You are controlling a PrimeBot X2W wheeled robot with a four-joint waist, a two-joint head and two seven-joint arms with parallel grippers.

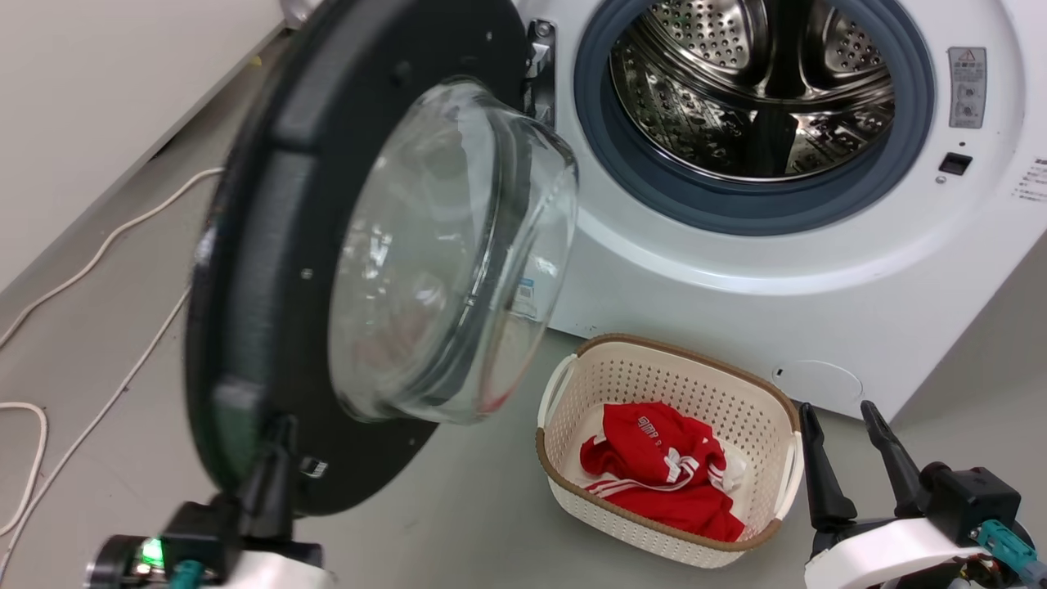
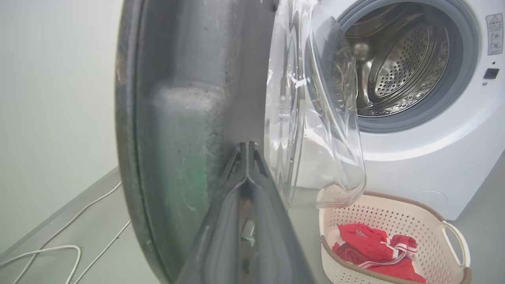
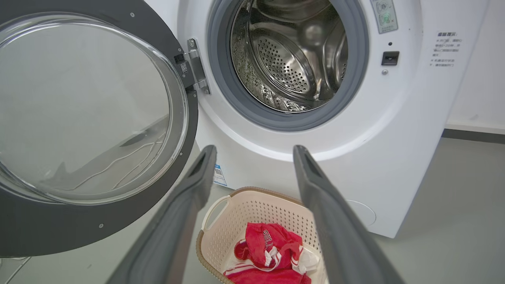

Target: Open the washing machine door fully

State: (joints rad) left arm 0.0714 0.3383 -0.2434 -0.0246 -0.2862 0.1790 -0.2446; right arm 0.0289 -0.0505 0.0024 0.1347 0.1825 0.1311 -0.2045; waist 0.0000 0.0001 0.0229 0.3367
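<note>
Holding left gripper (image 1: 282, 425) clenched, fingertips against washing machine door (image 1: 270, 245) standing open directly ahead. Holding right gripper (image 1: 836, 409) released, fingers spread, basket (image 1: 679, 348) just beneath, washing machine (image 1: 736, 270) ahead.

The washing machine door (image 1: 262, 245) blocks my left side. The drum mouth (image 1: 752, 90) lies clear ahead; a basket (image 1: 679, 353) crowds the floor beneath it, and cables (image 1: 98, 245) trail by the floor's left edge.

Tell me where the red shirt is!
The red shirt lies in the cream laundry basket on the floor, lower middle of the head view, in front of the washing machine and just left of the right claw.
</note>
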